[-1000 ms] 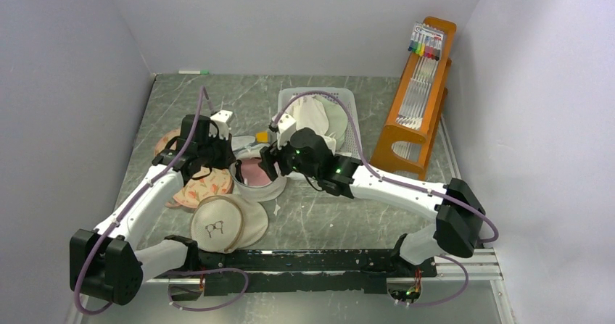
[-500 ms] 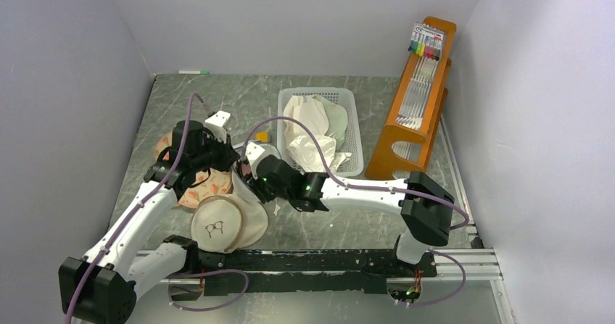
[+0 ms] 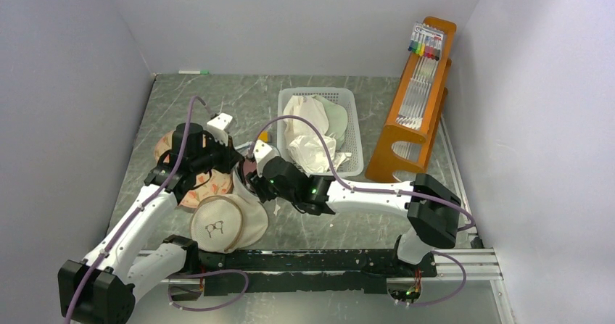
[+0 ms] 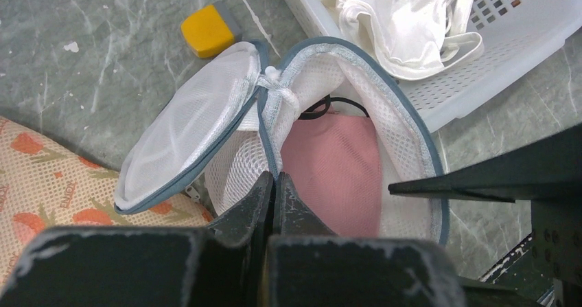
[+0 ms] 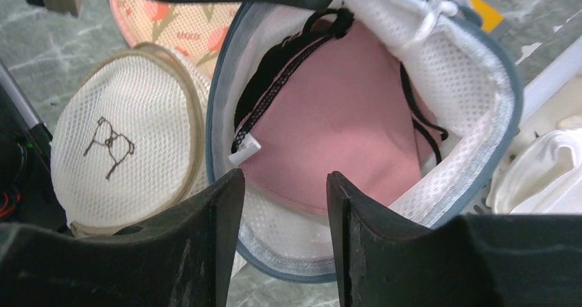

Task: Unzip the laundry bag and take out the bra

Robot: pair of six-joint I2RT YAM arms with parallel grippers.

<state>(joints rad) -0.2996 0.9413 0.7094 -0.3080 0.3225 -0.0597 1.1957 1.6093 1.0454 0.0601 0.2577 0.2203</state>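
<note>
The laundry bag [image 4: 384,115] lies unzipped on the table, its round mesh lid [image 4: 185,132] flapped open to the left. The pink bra [image 4: 336,176] with black straps sits inside it. It also shows in the right wrist view [image 5: 336,125], ringed by the bag's grey-blue rim [image 5: 504,108]. My left gripper [image 4: 275,180] is shut on the bag's mesh edge at the opening and shows in the top view [image 3: 233,162]. My right gripper [image 5: 285,187] is open and empty, hovering just over the bag's near rim and the bra. In the top view [image 3: 252,179] it is right beside the left gripper.
A beige pouch with a glasses print [image 5: 117,149] lies beside the bag toward the arm bases, and a floral pad [image 4: 41,176] lies to its left. A white basket [image 3: 317,91] of pale garments and a wooden rack [image 3: 417,99] stand to the right. A yellow block [image 4: 206,31] lies behind the bag.
My right arm has swung left and down from near the basket to the bag's opening. My left gripper has shifted slightly while holding the bag's edge.
</note>
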